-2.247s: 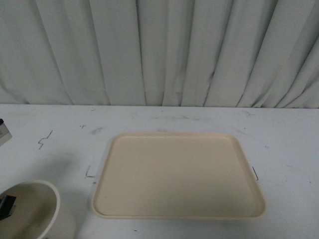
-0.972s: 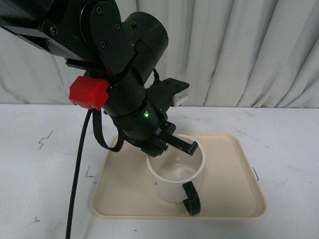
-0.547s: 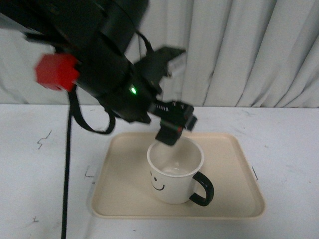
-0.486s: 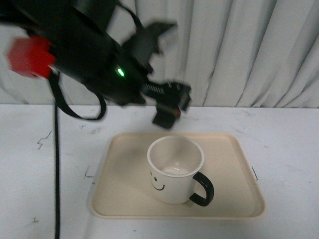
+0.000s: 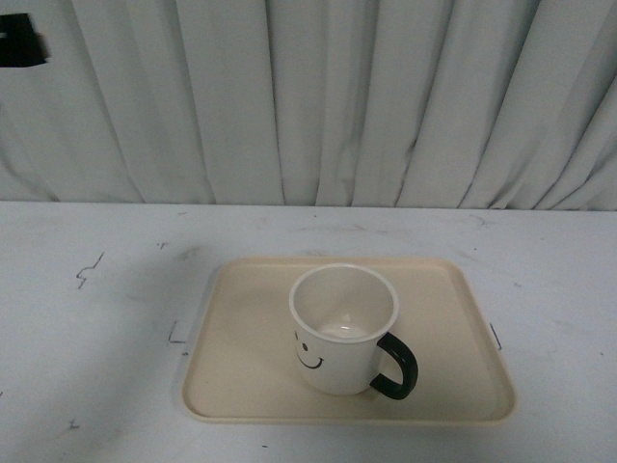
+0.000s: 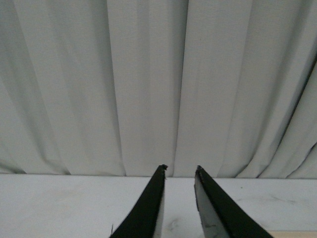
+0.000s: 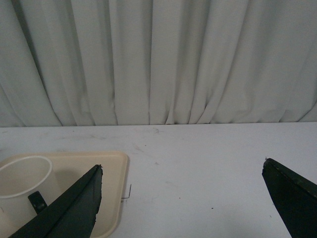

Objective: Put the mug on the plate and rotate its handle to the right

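The left arm has drawn away from above the plate and now shows only as a dark bit far up and left of it. The mug stands upright near the plate's middle, with the handle towards the plate's right edge, slightly to the front. The left gripper is parted narrowly and the right gripper widely — both empty. If a correction is needed, I would turn the mug gently, keeping it on the middle.

Lab setup, draped white curtain, pen-marked tabletop
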Robot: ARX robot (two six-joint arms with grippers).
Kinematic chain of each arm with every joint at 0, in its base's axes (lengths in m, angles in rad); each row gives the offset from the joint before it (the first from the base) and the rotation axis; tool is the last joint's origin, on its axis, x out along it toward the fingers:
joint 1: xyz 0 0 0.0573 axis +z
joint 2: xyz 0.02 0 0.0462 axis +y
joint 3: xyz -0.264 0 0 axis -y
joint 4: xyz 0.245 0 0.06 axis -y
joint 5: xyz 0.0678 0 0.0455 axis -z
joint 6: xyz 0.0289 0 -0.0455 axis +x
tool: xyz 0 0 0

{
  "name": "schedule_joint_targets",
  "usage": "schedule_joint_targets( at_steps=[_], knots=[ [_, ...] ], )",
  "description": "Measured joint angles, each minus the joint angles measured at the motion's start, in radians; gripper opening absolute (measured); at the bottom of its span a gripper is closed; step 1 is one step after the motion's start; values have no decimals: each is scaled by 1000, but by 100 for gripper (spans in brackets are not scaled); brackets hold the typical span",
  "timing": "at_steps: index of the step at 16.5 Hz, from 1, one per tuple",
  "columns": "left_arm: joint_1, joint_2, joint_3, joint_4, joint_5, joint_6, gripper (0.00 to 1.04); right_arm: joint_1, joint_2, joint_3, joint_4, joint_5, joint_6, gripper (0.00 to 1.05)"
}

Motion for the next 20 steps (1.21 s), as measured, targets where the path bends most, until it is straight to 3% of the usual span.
schedule_joint_targets(
  at_steps=[1, 2, 10, 11, 13, 20],
  knots=[
    [15, -33, -65, -5, 27, 0, 7, 0, 0, 0, 0, 0, 0, 98],
    [27, -53, -117, -17, 49, -1, 2, 0, 0, 0, 0, 0, 0, 98],
    [123, -372, -317, -119, 138, -3, 2, 0, 0, 0, 0, 0, 0, 98],
    [175, -418, -331, -146, 196, -2, 2, 0, 0, 0, 0, 0, 0, 98],
    [201, -435, -375, -92, 201, -3, 2, 0, 0, 0, 0, 0, 0, 98],
    [197, -722, -419, -368, 212, -3, 2, 0, 0, 0, 0, 0, 0, 98]
  ],
)
